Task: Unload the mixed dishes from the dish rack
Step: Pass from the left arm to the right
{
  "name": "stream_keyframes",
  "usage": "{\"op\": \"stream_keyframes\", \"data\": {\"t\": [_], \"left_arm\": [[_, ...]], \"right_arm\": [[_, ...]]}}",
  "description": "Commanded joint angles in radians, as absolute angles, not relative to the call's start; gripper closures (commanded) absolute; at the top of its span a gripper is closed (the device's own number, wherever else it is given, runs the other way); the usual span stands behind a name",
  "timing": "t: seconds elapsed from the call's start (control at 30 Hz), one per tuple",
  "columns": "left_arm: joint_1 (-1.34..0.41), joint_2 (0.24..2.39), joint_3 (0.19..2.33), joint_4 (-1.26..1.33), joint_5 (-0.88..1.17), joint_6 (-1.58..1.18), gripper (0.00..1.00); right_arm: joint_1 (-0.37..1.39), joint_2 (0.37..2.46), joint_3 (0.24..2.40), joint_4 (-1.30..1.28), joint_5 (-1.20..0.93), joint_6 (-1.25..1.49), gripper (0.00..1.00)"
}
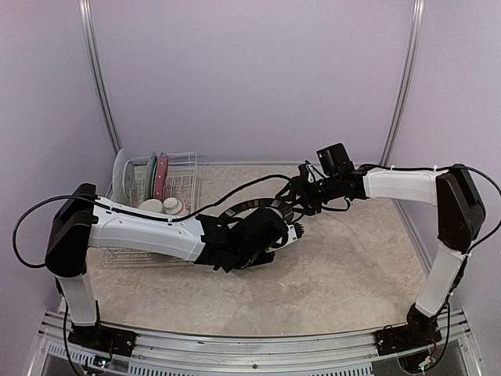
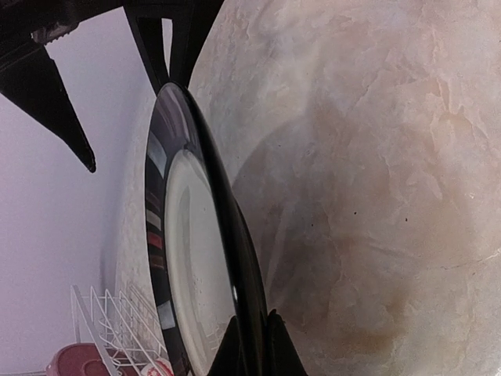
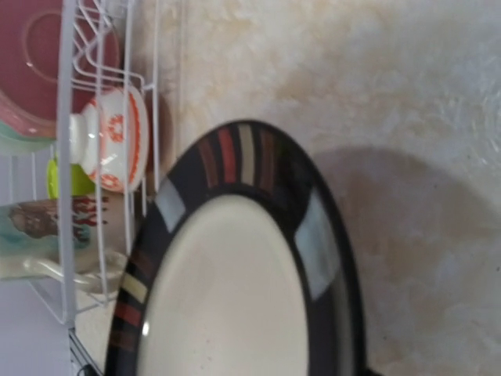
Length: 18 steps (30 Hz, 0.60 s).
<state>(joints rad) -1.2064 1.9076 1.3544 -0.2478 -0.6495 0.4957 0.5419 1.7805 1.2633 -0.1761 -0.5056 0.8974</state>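
A black plate [image 1: 262, 207] with a cream centre and striped rim hangs on edge above the table's middle. My left gripper [image 1: 280, 232] is shut on its rim; the left wrist view shows the plate [image 2: 196, 258] edge-on, pinched between my fingertips [image 2: 252, 341]. My right gripper [image 1: 304, 197] is at the plate's far edge, and its fingers [image 2: 63, 110] stand wide apart. The plate fills the lower middle of the right wrist view [image 3: 227, 298]. The white wire dish rack [image 1: 184, 168] at the back left holds upright grey [image 1: 121, 176], teal [image 1: 150, 176] and pink [image 1: 161, 176] plates.
Two bowls [image 1: 163, 206] sit at the rack's front. The right wrist view shows the white-and-red bowl [image 3: 109, 149], lime-green bowl [image 3: 66, 180], printed mug [image 3: 39, 227] and a red plate [image 3: 63, 47] behind the rack wires [image 3: 66, 157]. The marbled tabletop [image 1: 352, 266] lies below.
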Motion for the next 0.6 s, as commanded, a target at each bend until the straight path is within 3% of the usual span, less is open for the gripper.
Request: {"op": "stream_keyframes", "data": {"t": [0.0,0.13,0.2,0.4,0.43,0.57], "left_arm": [[-1.213,1.922,1.44,-0.19,-0.727,0.516,1.0],[-1.213,1.919,1.44,-0.19,-0.726,0.519,1.0],[-1.213,1.914,1.442,-0.189,-0.733,0.522,1.0],[-1.212,1.903,1.445,-0.193,-0.751,0.526,1.0],[-1.212,1.901,1.449,-0.202,-0.752,0.517,0.94],[-1.211,1.891,1.47,-0.265,-0.732,0.453,0.54]], "right_arm": [[0.558,1.826,1.278,-0.17,-0.554,0.887,0.42],[0.573,1.856,1.271,-0.123,-0.572,0.903,0.42],[0.576,1.872,1.284,-0.104,-0.59,0.905,0.48],[0.566,1.857,1.283,-0.046,-0.591,0.937,0.94],[0.561,1.854,1.279,-0.032,-0.597,0.945,1.0],[0.54,1.826,1.225,0.081,-0.608,1.005,1.0]]}}
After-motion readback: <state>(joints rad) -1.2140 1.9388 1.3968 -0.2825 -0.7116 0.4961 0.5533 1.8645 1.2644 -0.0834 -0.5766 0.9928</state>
